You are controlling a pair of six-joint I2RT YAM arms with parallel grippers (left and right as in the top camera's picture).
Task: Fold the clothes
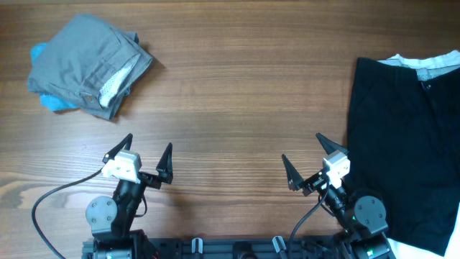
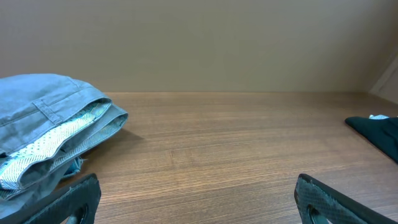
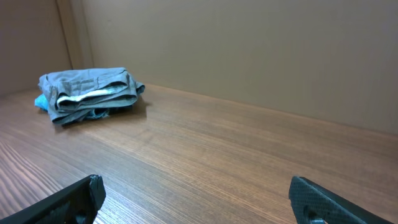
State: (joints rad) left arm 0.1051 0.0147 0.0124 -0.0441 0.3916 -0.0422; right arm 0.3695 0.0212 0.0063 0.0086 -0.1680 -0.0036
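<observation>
Though partly out of frame, black shorts (image 1: 399,151) flat, pale waistband (image 1: 438,65) uppermost.

This looks like a robotics lab bench, not a home. A bare wood-grain tabletop (image 1: 237,93) is backed by plain beige panels (image 2: 199,43) (both wrist views show them). A left arm (image 1: 115,205) and a right arm (image 1: 359,212) rise from a black rail (image 1: 237,250) at 6 o'clock. Folded grey shorts (image 1: 90,65) lie at 10 o'clock and black shorts (image 1: 402,144) at 3 o'clock.
</observation>
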